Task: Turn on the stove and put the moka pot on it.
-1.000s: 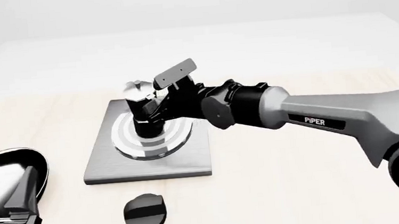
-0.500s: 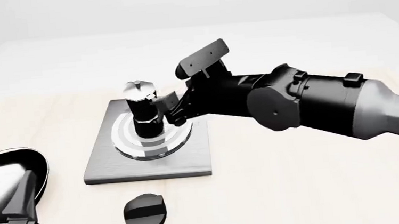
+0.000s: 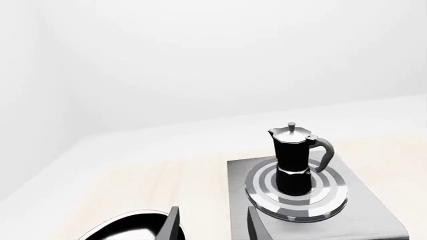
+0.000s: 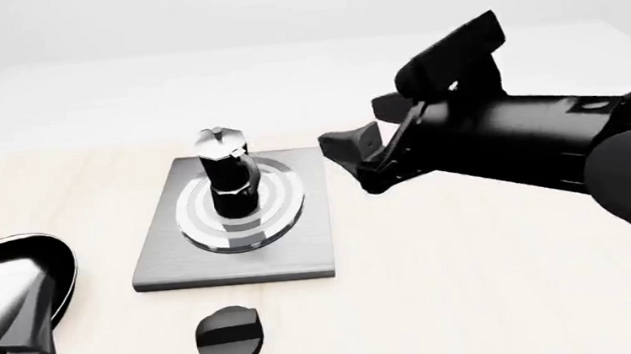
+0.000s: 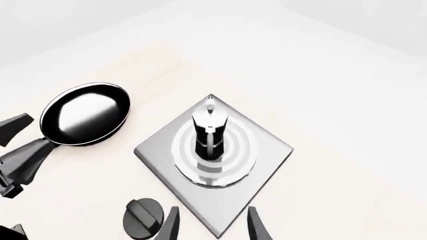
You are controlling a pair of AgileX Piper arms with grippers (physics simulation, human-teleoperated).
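Note:
The moka pot (image 4: 228, 180) stands upright on the burner rings of the stove (image 4: 176, 260), with its handle toward the right. Nothing touches it. My right gripper (image 4: 357, 162) hangs open and empty above the table, just off the slab's right edge. The right wrist view looks down on the moka pot (image 5: 208, 131), the stove (image 5: 263, 150) and the black oval knob (image 5: 143, 218). That knob (image 4: 230, 338) lies in front of the slab. My left gripper (image 3: 213, 227) is open and empty at the near left, with the moka pot (image 3: 293, 160) ahead of it.
A glossy black frying pan (image 4: 8, 277) lies at the near left, partly covered by the left arm. The right arm's thick black body (image 4: 539, 151) stretches across the right side above the table. The pan (image 5: 85, 114) also shows in the right wrist view.
The right gripper has let go of the pot's handle and drawn back to the right and upward. The pot stays on the burner. The left arm has barely shifted.

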